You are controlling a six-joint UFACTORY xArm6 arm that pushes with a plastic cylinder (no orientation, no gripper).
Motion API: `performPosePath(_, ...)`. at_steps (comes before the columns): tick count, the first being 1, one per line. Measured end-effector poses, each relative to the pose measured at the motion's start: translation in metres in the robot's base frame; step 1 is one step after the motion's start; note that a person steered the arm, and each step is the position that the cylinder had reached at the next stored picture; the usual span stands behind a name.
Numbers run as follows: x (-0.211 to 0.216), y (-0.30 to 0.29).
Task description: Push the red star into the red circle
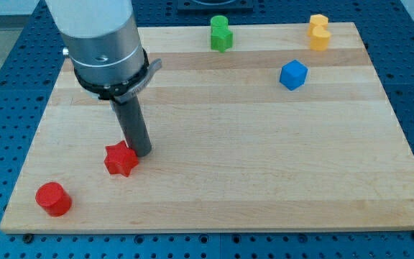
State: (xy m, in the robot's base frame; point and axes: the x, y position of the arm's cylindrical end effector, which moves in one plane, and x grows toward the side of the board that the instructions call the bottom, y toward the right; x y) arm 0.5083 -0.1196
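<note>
The red star point(121, 160) lies on the wooden board point(250, 144) at the lower left. The red circle point(53, 198), a short red cylinder, stands near the board's bottom-left corner, down and left of the star, apart from it. My tip point(141, 152) rests on the board right against the star's upper right side. The rod rises from there to the arm's grey body at the view's top left.
A green star-shaped block point(221, 33) sits at the board's top edge near the middle. A yellow block point(319, 32) stands at the top right corner. A blue cube-like block point(292, 75) lies below and left of it.
</note>
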Motion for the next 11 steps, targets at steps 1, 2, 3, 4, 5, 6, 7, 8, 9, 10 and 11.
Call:
performPosePath(1, 0.01, -0.006)
performPosePath(2, 0.011, -0.025)
performPosePath(3, 0.014, -0.034)
performPosePath(4, 0.026, -0.034)
performPosePath(5, 0.038, -0.038)
performPosePath(6, 0.043, -0.043)
performPosePath(7, 0.045, -0.055)
performPosePath(8, 0.045, -0.063)
performPosePath(9, 0.045, -0.067)
performPosePath(10, 0.045, -0.075)
performPosePath(11, 0.045, -0.078)
